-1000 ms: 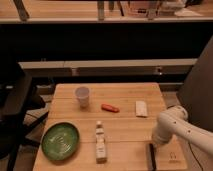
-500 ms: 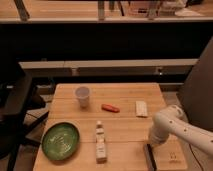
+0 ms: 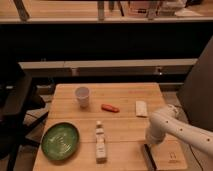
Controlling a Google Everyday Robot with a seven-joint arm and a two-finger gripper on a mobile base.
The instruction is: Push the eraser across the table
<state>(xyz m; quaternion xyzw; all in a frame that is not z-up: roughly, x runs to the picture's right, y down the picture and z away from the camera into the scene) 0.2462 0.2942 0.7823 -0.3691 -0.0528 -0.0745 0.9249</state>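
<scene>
The eraser (image 3: 148, 156) is a flat black block lying near the front right edge of the light wooden table (image 3: 125, 132). My gripper (image 3: 151, 142) hangs at the end of the white arm that comes in from the right. It points down just above the far end of the eraser, at or very close to it. The gripper's tip is pale against the eraser and partly hidden by the arm's wrist.
A small white block (image 3: 141, 108), an orange-red stick (image 3: 110, 107) and a white cup (image 3: 82, 96) lie toward the back. A green plate (image 3: 60, 141) sits front left, a small bottle (image 3: 101, 142) front centre. A small logo (image 3: 172, 156) marks the front right corner.
The arm's end has shifted a little to the left. The eraser seems to have moved slightly left with it. The other objects have not moved.
</scene>
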